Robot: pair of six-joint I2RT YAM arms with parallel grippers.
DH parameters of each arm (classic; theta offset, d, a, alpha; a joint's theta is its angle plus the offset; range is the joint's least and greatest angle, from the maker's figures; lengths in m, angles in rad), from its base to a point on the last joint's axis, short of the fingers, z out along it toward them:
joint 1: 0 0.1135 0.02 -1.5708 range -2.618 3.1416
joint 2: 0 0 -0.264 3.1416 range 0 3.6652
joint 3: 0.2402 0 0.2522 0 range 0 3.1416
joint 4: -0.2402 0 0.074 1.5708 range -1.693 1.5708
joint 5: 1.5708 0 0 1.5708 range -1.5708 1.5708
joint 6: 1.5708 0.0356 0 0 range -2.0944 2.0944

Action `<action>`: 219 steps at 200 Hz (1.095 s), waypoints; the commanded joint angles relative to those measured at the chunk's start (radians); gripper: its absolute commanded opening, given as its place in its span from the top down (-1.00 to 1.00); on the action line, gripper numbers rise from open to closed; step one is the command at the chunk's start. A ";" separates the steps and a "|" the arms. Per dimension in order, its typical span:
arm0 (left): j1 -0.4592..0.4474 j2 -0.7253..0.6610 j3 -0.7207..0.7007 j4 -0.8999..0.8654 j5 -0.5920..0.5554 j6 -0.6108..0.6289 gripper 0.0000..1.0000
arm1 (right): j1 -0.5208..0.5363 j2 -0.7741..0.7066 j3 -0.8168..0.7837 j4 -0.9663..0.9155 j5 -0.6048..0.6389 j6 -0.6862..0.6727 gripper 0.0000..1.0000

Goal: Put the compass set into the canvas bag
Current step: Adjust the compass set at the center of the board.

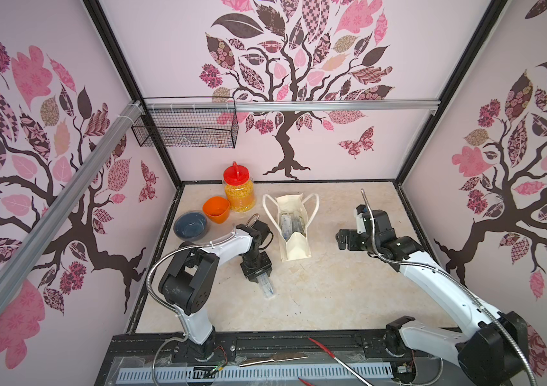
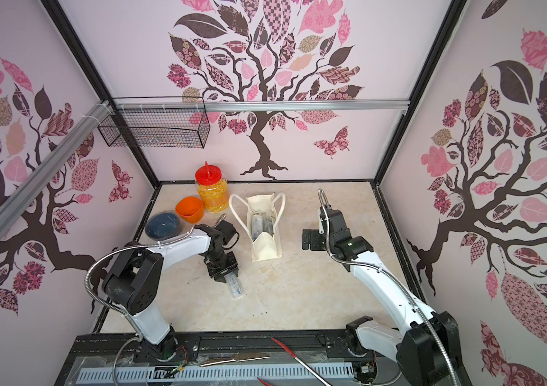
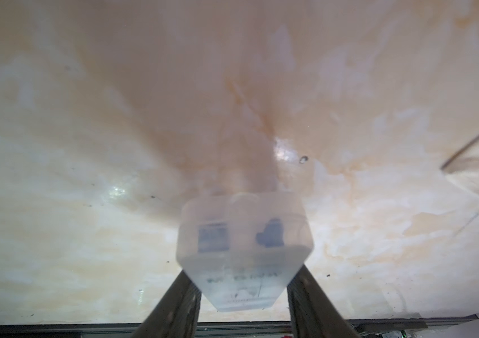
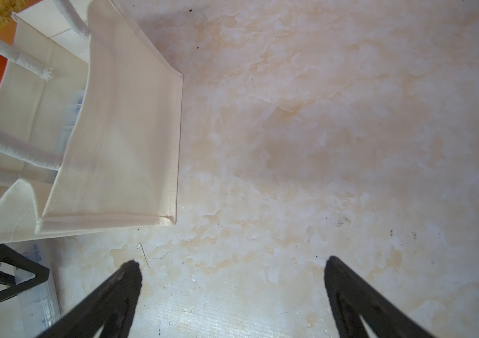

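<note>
1. The left gripper [image 1: 259, 277] is closed narrow on the compass set [image 1: 267, 289], a clear plastic case. In the left wrist view its two dark fingers [image 3: 179, 301] press against either side of the translucent case [image 3: 244, 243], which sticks out past their tips.
2. In both top views the case points from the jaws toward the near edge of the table [image 1: 332, 294]. It sits low, but I cannot tell whether it touches the marble-patterned surface.
3. The canvas bag [image 1: 295, 249] stands upright, near the left gripper and on the side toward the right arm, apart from it. Its mouth is open and its loop handles droop to both sides. More clear cases show inside it.
4. The right gripper [image 4: 232, 261] hangs over bare table with its jaws spread wide and nothing between them. In the right wrist view the bag [image 4: 127, 131] is close beside it, not touching.
5. Beyond the left gripper, toward the back wall, stand a dark blue-grey bowl [image 1: 190, 225], an orange bowl [image 1: 216, 209] and a red-lidded jar [image 1: 238, 195] of yellow grains. The jar is just beside the bag.
6. A black wire basket [image 1: 185, 128] hangs from the rail on the back wall.
</note>
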 commanded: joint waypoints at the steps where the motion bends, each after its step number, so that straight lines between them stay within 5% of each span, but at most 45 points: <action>1: -0.004 -0.077 0.031 -0.031 -0.073 0.005 0.03 | -0.004 -0.035 0.051 -0.022 0.014 0.000 -0.99; 148: 0.059 -0.184 0.172 -0.094 -0.211 0.124 0.03 | -0.004 -0.015 0.048 -0.011 -0.001 0.002 -1.00; 219: 0.130 -0.046 0.172 -0.066 -0.146 0.216 0.03 | -0.003 -0.013 0.047 -0.014 -0.004 0.003 -1.00</action>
